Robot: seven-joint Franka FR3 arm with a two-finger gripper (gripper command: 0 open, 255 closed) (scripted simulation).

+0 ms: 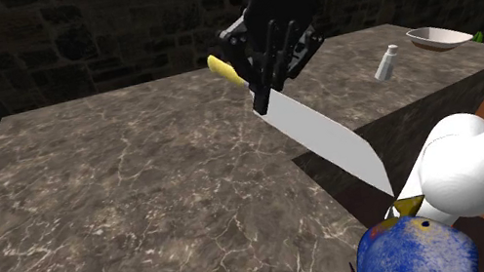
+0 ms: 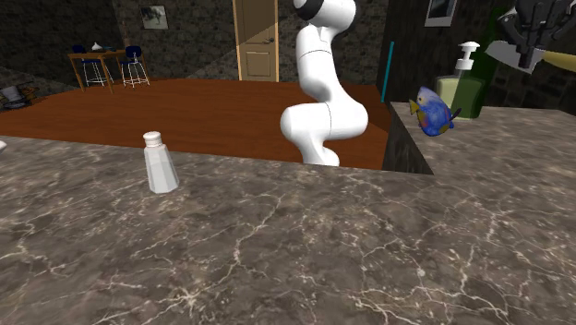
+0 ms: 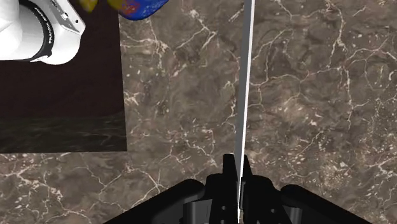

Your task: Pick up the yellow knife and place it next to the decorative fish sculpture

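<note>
My black gripper (image 1: 263, 92) is shut on the knife (image 1: 324, 137) and holds it in the air above the dark marble counter (image 1: 122, 207). The yellow handle (image 1: 225, 70) sticks out behind the fingers, and the long pale blade slants down toward the blue and yellow fish sculpture (image 1: 413, 250) at the counter's near corner. In the wrist view the blade (image 3: 245, 89) runs edge-on straight out from between the fingers (image 3: 227, 173), with the fish (image 3: 141, 7) off to one side at the counter's edge. The second exterior view has the gripper (image 2: 534, 42) at upper right and the fish (image 2: 432, 111) below it.
A white shaker (image 1: 387, 62) and a white bowl (image 1: 439, 36) stand on the far counter section. A green soap dispenser (image 2: 466, 83) stands behind the fish. A dark gap (image 3: 60, 102) lies between the counter sections. The white arm (image 1: 481, 163) crosses close to the fish.
</note>
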